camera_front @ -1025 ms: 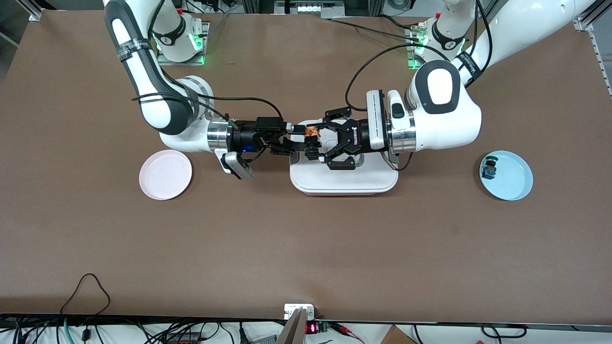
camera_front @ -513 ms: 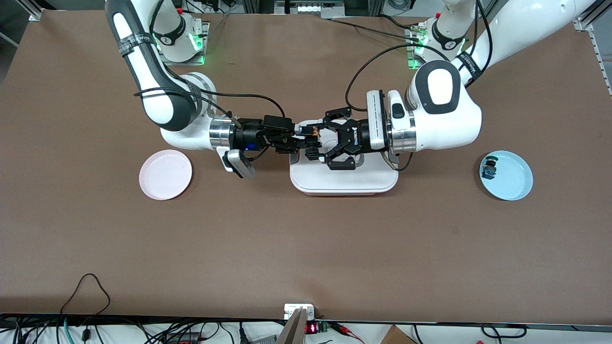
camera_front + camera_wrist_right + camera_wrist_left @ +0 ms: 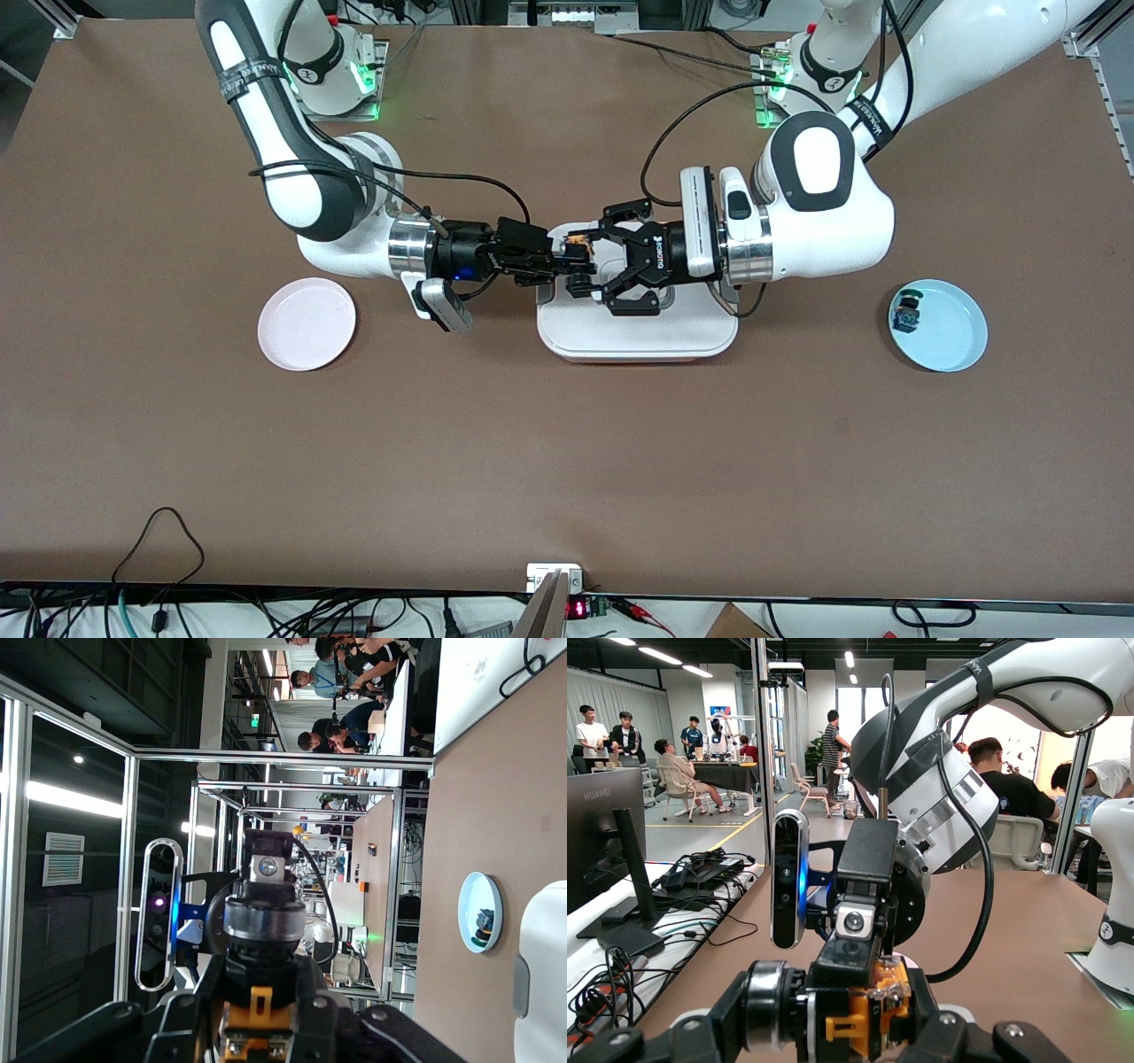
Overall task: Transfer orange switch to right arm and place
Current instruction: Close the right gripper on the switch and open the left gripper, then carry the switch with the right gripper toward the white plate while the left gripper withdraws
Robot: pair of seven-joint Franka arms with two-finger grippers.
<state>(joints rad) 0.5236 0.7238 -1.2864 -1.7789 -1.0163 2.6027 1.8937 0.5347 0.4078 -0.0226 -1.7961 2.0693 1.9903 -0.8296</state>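
Handover in mid-air over the white tray. The right gripper (image 3: 567, 260), reaching in from the 3 o'clock side of the front view, has its jaws pressed in on the orange switch (image 3: 578, 249); the left gripper (image 3: 592, 262), reaching in from 9 o'clock, pinches the same switch from the facing end. Both grips hold one part. In the left wrist view the switch (image 3: 864, 1019) sits between the left gripper's fingers with the right arm (image 3: 921, 797) directly ahead at 12 o'clock; in the right wrist view its orange part (image 3: 257, 1005) shows low in the picture under the silver collar.

The switch hangs above the edge of the white tray (image 3: 638, 341) toward the left arm's end of the table. The pink plate (image 3: 306, 323) lies at about 8 o'clock from the grippers, the blue plate (image 3: 952, 332) at about 4 o'clock; the blue plate carries the blue-and-green small part (image 3: 905, 312).

Judgement on technique: the step in hand is the release by the left gripper. It is best done only once the right grip is firm, with the left jaws spreading fully before that arm draws straight back toward 9 o'clock, so the switch is not twisted. The pink plate looks the likely place to set it down.
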